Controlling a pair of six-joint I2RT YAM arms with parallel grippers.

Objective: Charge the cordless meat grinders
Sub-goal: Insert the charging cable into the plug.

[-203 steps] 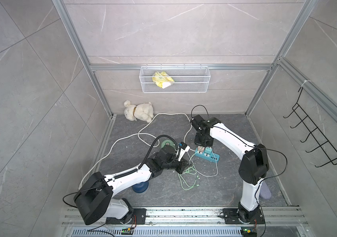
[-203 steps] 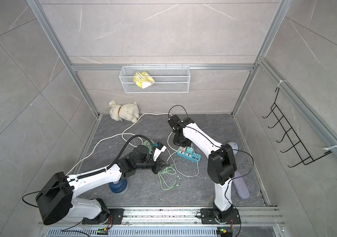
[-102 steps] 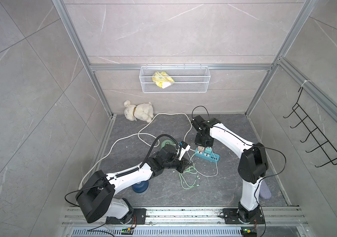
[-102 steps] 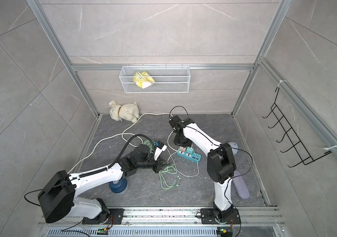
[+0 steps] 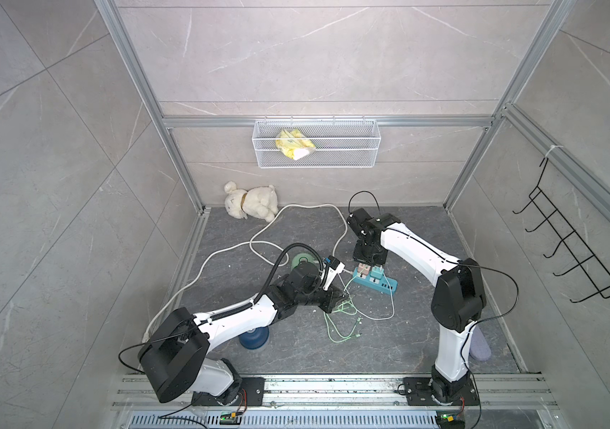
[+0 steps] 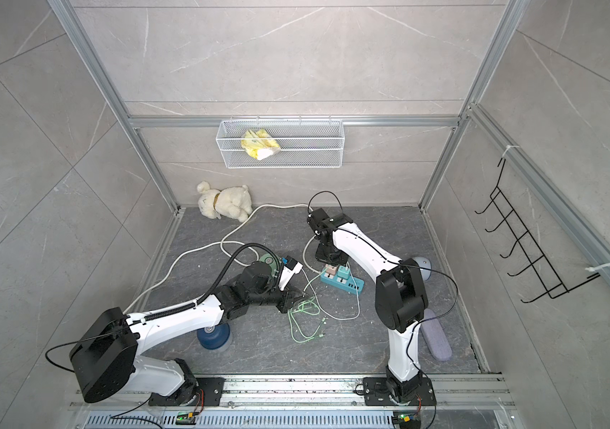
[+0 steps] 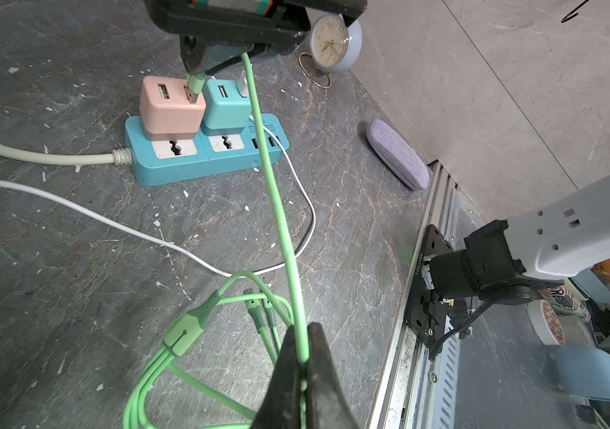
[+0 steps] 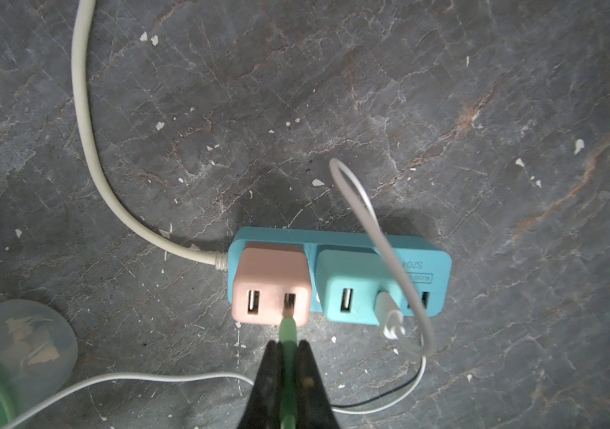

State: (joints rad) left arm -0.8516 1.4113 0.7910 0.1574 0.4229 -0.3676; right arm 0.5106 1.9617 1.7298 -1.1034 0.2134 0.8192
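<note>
Two robot arms work over a dark stone bench (image 5: pixel 407 353). Over the last second almost nothing has shifted: both arms keep their poses and their grips. This suggests a plug is being seated slowly at the power end, while the ends of the cable meant for the grinders lie loose and are yet to be fitted.

Nearest the robot's base, the navy grinder (image 6: pixel 214 338) sits on the bench, half hidden under the left arm. It stands upright with its metal centre facing up. Being round, its only long axis is the vertical one.

Just beyond, the left claw (image 7: pixel 300 330) is closed on a green cable (image 7: pixel 277 208), holding it taut above a tangle of its branch ends.

The cable rises to the right claw (image 8: pixel 288 347), which is clamped on the cable's plug (image 8: pixel 288 327). The plug points straight down, long axis upright, with its tip in a port of the pink charger (image 8: pixel 270 293) on the blue power strip (image 7: pixel 184 167). How deep it sits cannot be told. Beside it, a teal charger (image 8: pixel 348 286) already carries a white cable (image 8: pixel 389 315).

Behind the left wrist, the mint grinder (image 5: pixel 301 258) also stands upright, centre up.
</note>
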